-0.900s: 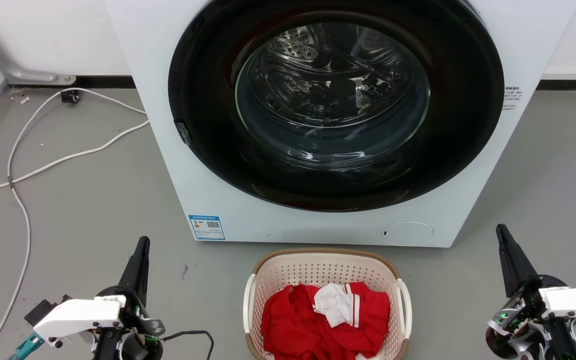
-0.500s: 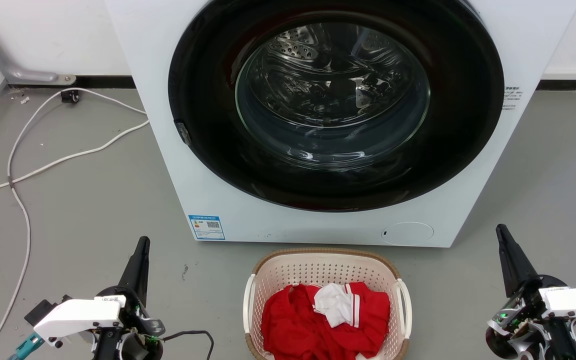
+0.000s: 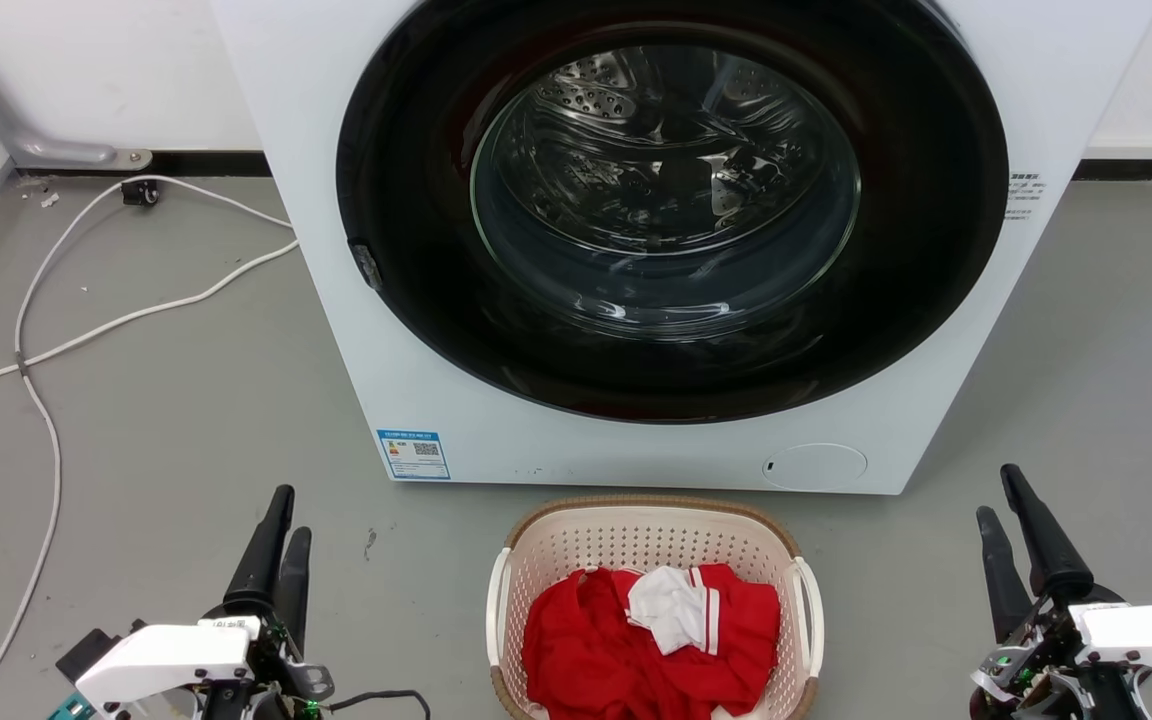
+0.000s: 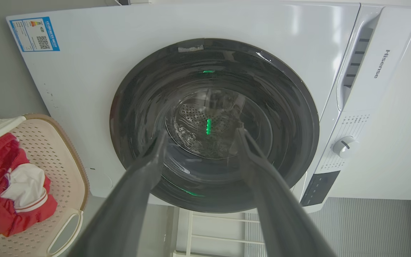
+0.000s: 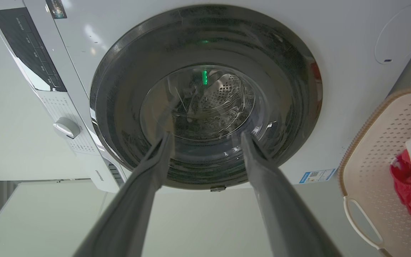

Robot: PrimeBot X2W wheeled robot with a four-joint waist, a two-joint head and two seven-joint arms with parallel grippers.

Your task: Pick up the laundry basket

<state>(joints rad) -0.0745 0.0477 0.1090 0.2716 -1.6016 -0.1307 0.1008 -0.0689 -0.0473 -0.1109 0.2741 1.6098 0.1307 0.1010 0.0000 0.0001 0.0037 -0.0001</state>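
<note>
A smooth grey floor (image 3: 186, 400) is seen. A white washing machine (image 3: 356, 330) is placed on it near the wall. The laundry basket (image 3: 636, 540) is set on the floor just in front of the machine, and white cables (image 3: 20, 350) are laid across it at the left.

Head view: taken from high up, aimed forward and down at the washing machine (image 3: 336, 330) front and the grey floor (image 3: 156, 420); the basket (image 3: 651, 540) is cut off at the bottom edge, centre. Left fingers (image 3: 261, 555) are seen lower left, right fingers (image 3: 1041, 540) lower right.

Left wrist view: taken low and close, aimed along the left fingers at the round door (image 4: 214, 125); the frame is rolled, so the dial (image 4: 344, 146) is placed right and the basket at the left edge.

Right wrist view: same target, rolled the opposite way; dial placed left, basket at the right edge.

Shared by all three: door, blue label (image 3: 413, 454), basket.
</note>
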